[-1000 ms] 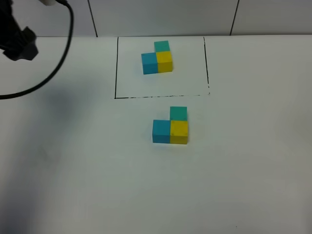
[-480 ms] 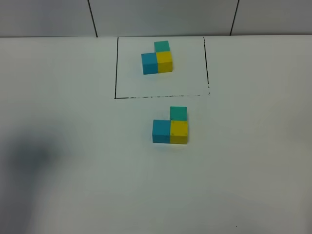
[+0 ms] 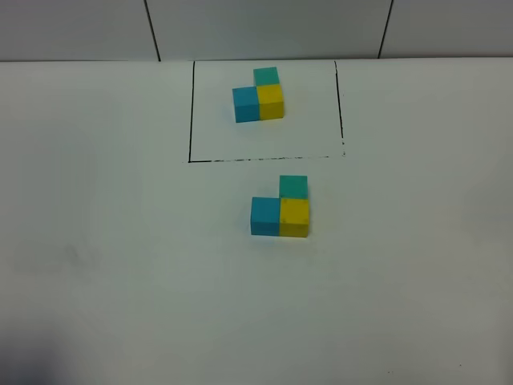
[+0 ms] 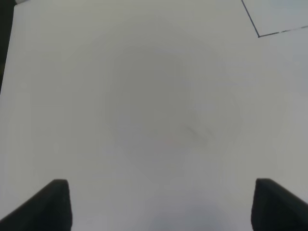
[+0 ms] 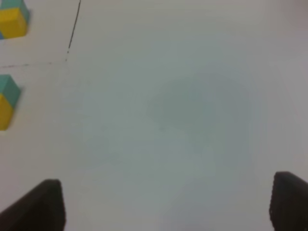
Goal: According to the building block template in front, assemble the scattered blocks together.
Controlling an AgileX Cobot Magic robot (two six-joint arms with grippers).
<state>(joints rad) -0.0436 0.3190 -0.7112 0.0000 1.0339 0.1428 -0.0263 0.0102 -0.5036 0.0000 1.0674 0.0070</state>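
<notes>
The building block template [image 3: 258, 98] lies at the back inside a thin black rectangle [image 3: 190, 112]: a blue, a yellow and a teal-green cube joined in an L. In front of it, outside the frame, the scattered blocks touch in the same L: blue [image 3: 264, 216], yellow [image 3: 294, 217], teal-green [image 3: 293, 186]. Neither gripper shows in the high view. My left gripper [image 4: 163, 207] is open over bare table. My right gripper [image 5: 166, 204] is open too, with the teal-green and yellow cubes [image 5: 6, 101] at that picture's edge, far from its fingers.
The white table [image 3: 120, 281] runs to a grey panelled wall [image 3: 264, 24] at the back. A corner of the black rectangle [image 4: 260, 34] shows in the left wrist view. The right wrist view shows the template's yellow cube [image 5: 12, 21] behind the drawn line [image 5: 73, 31].
The left arm and its cable, at the upper left a second ago, have left the high view, and their shadow has faded. The blocks have not moved.
</notes>
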